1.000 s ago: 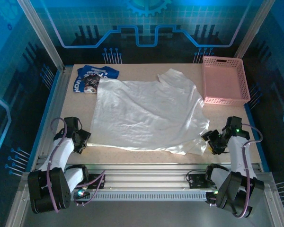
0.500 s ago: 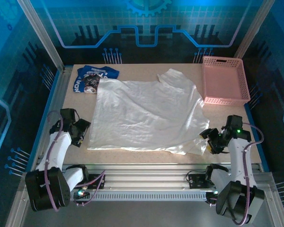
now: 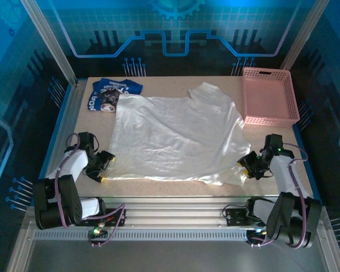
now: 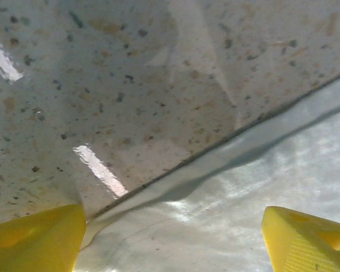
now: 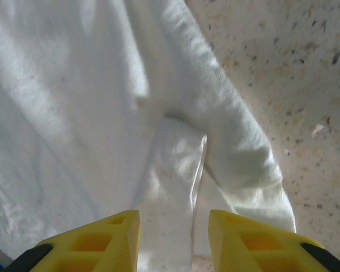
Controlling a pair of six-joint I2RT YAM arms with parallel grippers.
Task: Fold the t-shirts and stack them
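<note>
A white t-shirt (image 3: 175, 139) lies spread across the middle of the table. A crumpled royal-blue t-shirt (image 3: 109, 93) with white lettering sits at the far left corner, partly under the white one. My left gripper (image 3: 105, 164) rests open at the white shirt's near left corner; in the left wrist view its yellow fingers (image 4: 37, 241) straddle the white shirt's edge (image 4: 215, 221). My right gripper (image 3: 246, 166) is open at the near right corner, and the right wrist view shows a folded ridge of the white cloth (image 5: 173, 170) between its fingers (image 5: 99, 238).
A pink lattice basket (image 3: 268, 96) stands at the far right of the speckled tabletop (image 3: 158, 186). Metal rails run along the near edge (image 3: 175, 207), and a raised frame borders both sides.
The left gripper has swung right to the shirt's near left corner. The right gripper has shifted slightly farther in over the near right corner. The shirts have not moved.
</note>
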